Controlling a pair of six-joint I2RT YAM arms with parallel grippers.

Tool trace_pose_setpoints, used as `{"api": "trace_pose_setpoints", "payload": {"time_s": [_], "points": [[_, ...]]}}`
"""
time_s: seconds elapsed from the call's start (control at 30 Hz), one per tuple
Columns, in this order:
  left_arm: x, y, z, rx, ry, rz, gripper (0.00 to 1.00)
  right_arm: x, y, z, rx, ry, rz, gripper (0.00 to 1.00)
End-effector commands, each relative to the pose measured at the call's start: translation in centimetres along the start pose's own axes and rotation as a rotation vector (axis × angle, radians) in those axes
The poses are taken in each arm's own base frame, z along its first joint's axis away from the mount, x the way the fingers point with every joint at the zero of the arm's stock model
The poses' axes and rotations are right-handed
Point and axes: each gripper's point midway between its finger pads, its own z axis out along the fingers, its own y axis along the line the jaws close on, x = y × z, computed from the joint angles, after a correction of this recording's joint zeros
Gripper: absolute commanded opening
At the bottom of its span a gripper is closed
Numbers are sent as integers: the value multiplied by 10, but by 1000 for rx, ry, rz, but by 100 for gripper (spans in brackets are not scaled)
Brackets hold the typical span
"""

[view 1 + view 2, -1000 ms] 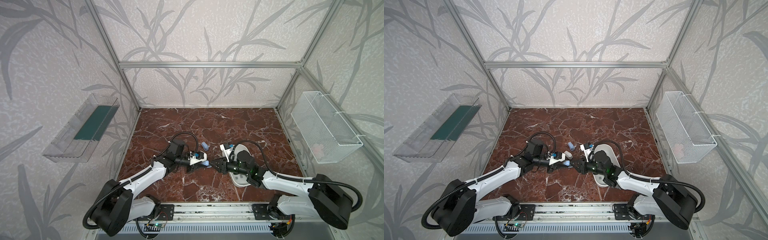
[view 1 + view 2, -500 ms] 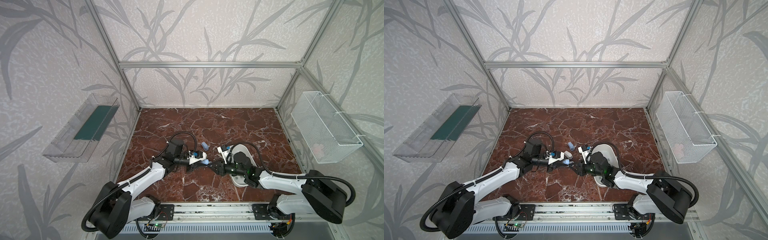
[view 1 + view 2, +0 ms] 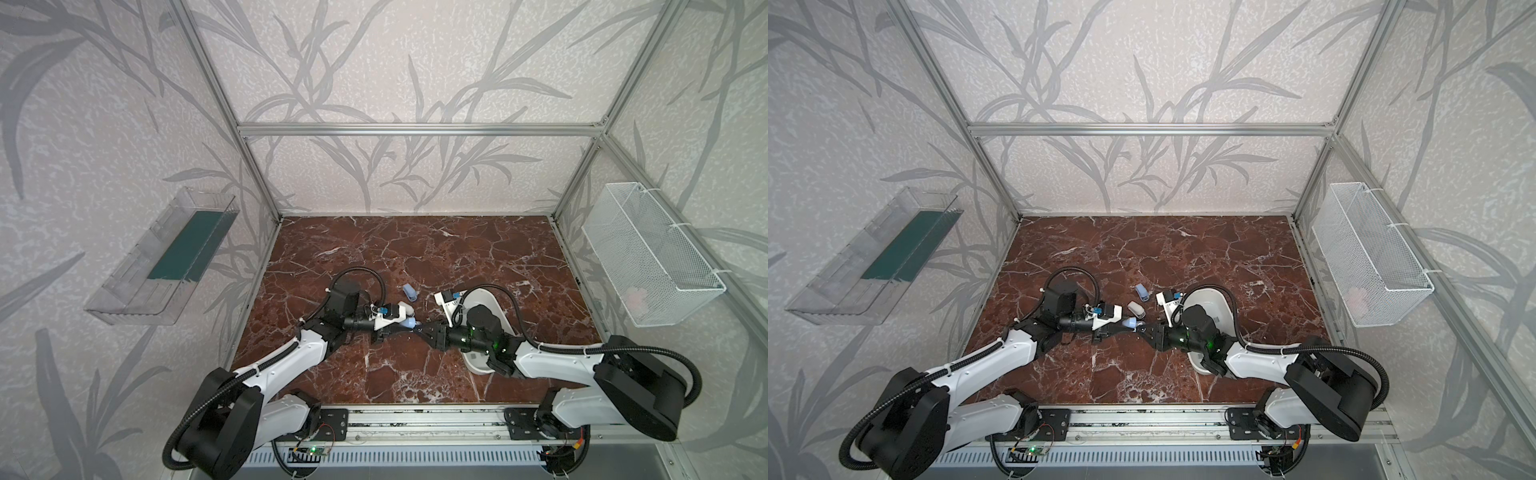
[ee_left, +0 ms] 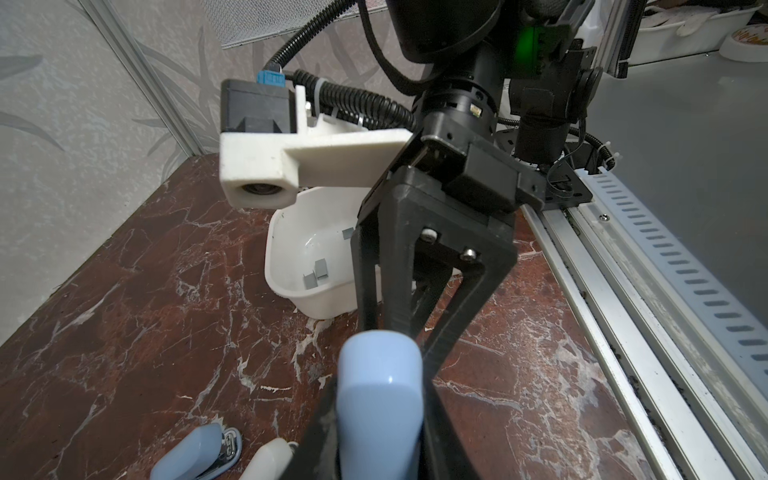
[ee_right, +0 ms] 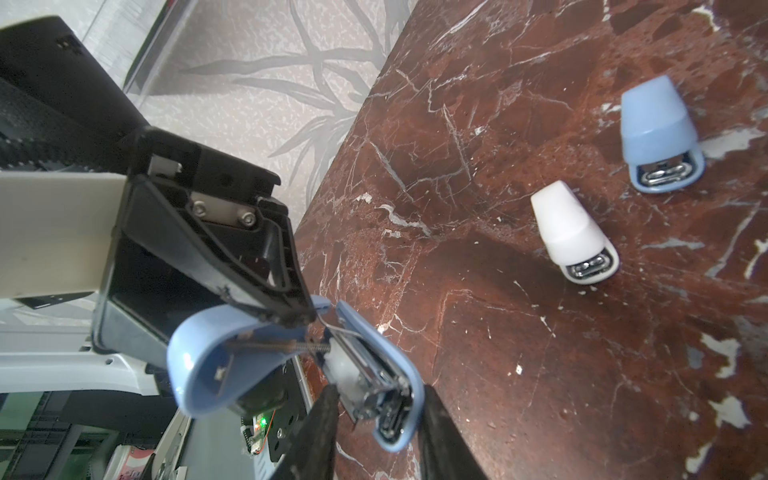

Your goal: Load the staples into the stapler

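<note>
A pale blue stapler (image 3: pixel 409 323) (image 3: pixel 1130 322) hangs folded open well above the marble floor, held by the left arm alone. My left gripper (image 3: pixel 398 329) (image 4: pixel 380 419) is shut on its blue top cover (image 4: pixel 380 395). My right gripper (image 5: pixel 376 411) (image 3: pixel 422 329) is part open around the stapler's base and metal magazine (image 5: pixel 370 378), one finger on each side. The staples (image 4: pixel 316 274) are small grey strips lying in the white tray (image 4: pixel 286 253) (image 3: pixel 496 305), behind the right arm.
Two more small staplers lie on the floor beyond the grippers: a blue one (image 3: pixel 410 292) (image 5: pixel 660 137) and a white one (image 3: pixel 1136 308) (image 5: pixel 573 237). A wire basket (image 3: pixel 648 257) hangs on the right wall, a clear bin (image 3: pixel 166 257) on the left wall.
My right gripper has come down slightly at the stapler in the left gripper and closed a little around its base. The left arm has barely moved.
</note>
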Motion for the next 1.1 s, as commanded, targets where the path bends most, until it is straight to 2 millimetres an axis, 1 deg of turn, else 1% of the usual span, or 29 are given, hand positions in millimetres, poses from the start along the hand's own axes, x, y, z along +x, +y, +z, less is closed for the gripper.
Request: {"api": "trace_pose_setpoints", "payload": {"time_s": [0.0,0.17,0.27,0.47,0.63,0.7,0.8,0.87,0.9,0.97,1.0,1.07], "points": [[-23,-14,-1,73,-108,61,0,-16,17,1,-82,-75,20,34],[-24,-16,-2,75,-114,67,0,-17,13,8,-102,-93,72,33],[-24,-17,-3,72,-114,71,0,-19,11,10,-118,-113,93,31],[-23,-17,-3,72,-114,68,0,-25,11,7,-142,-158,102,19],[-24,-15,-3,61,-116,71,0,-21,11,7,-123,-127,88,9],[-24,-15,-3,54,-113,73,0,-21,11,6,-115,-127,86,8],[-21,-7,-3,-1,-96,66,0,-21,7,2,-96,-140,87,8],[-19,2,-2,-66,-90,62,20,-21,4,1,-74,-138,92,8],[-16,5,-1,-95,-77,72,28,-22,3,1,-68,-142,97,8],[-13,5,3,-134,-50,105,33,-22,2,1,-62,-146,118,8],[-11,9,5,-171,-32,106,35,-22,1,2,-58,-144,134,8],[-9,20,6,-240,-6,98,35,-21,1,6,-53,-146,158,5]]}}
